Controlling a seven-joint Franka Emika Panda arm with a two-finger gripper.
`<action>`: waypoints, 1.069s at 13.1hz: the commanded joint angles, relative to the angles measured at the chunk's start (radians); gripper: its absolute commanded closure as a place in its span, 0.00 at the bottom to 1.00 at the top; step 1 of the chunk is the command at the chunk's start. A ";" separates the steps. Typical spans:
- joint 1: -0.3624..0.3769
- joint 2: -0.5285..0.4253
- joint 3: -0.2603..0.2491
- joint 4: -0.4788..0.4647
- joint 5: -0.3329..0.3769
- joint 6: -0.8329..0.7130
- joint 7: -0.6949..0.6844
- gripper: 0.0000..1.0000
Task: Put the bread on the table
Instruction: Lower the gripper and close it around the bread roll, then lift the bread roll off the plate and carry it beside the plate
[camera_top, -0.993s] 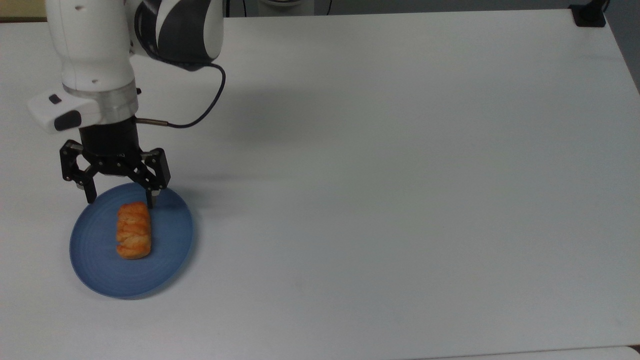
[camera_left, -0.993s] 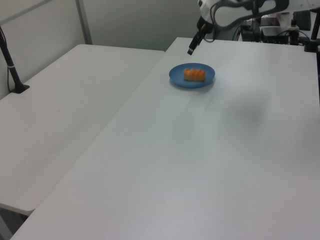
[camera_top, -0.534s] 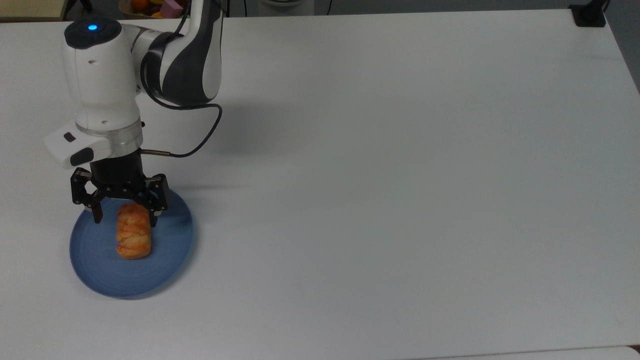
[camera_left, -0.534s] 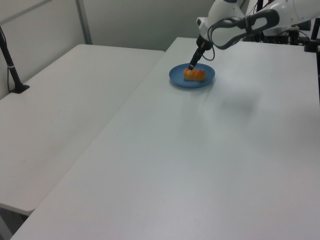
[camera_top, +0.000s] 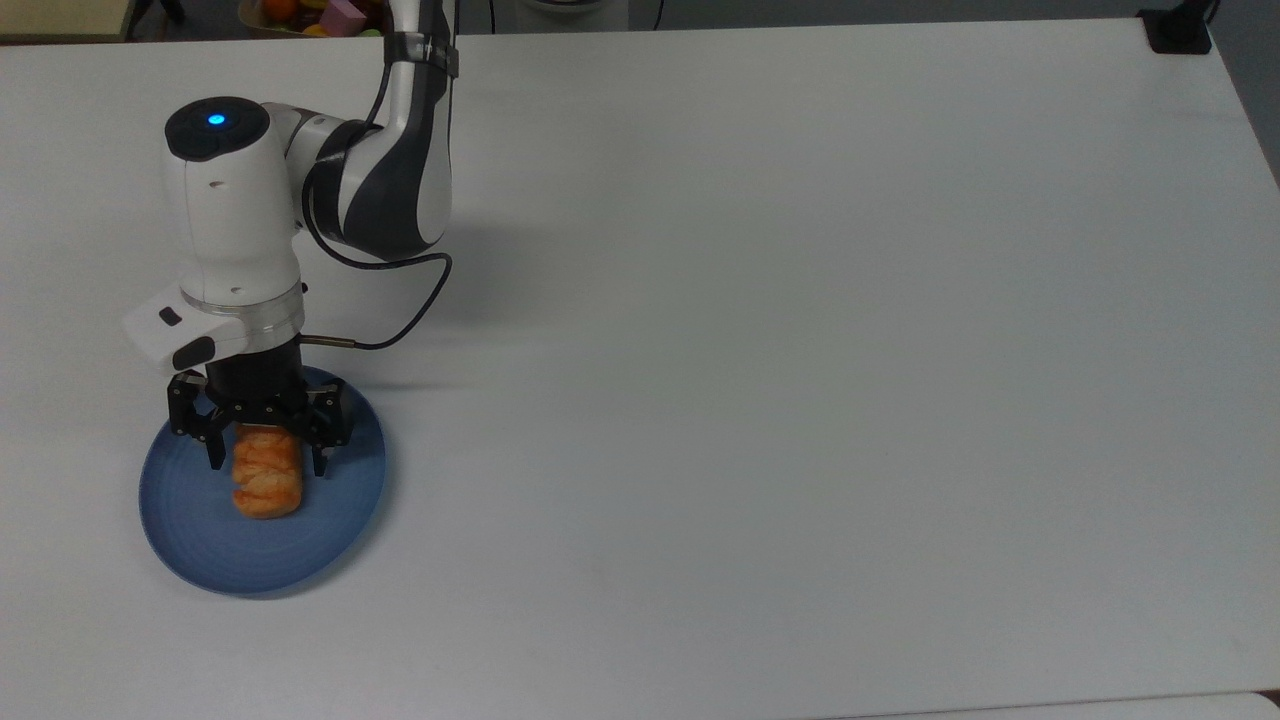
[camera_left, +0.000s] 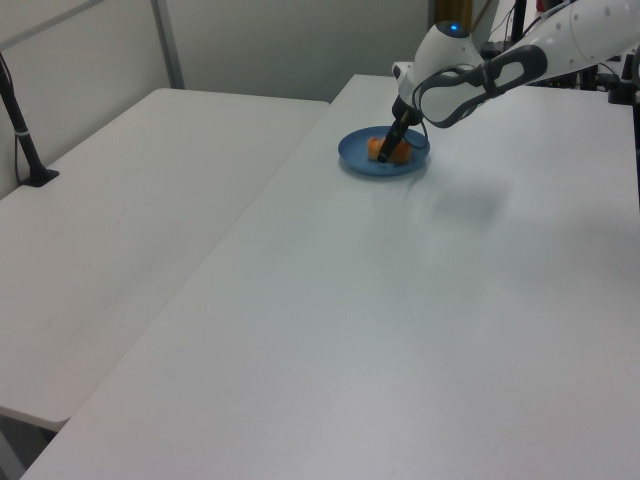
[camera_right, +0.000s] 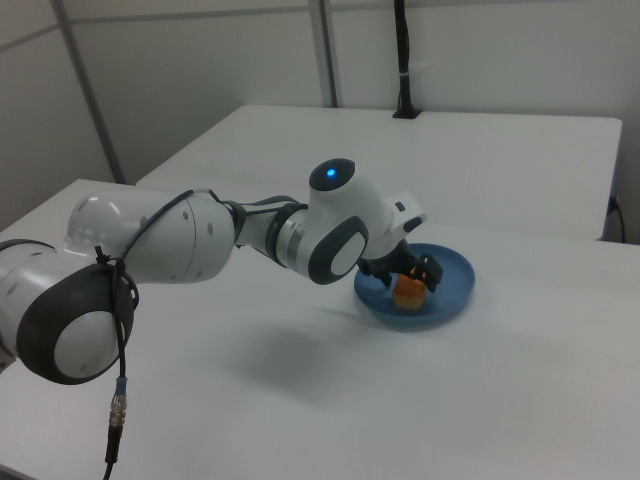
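White and bare around it, the table (camera_top: 800, 350) carries a blue plate (camera_top: 190, 545) where the bread (camera_top: 267, 485) lies, the gripper (camera_top: 266, 462) spread open astride its far end.

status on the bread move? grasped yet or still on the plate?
Done: the gripper is down over the blue plate, its open fingers straddling the bread's far end. In hand: the grasp; the fingers have not visibly closed on the bread, which lies on the plate. Left: close, lift, carry off the plate and set it on the table.
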 joint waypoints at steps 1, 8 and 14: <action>0.007 -0.015 -0.007 -0.019 -0.015 0.019 -0.014 0.24; 0.009 -0.071 -0.009 -0.030 0.001 0.008 -0.006 0.59; 0.079 -0.262 -0.004 -0.078 0.021 -0.196 0.104 0.58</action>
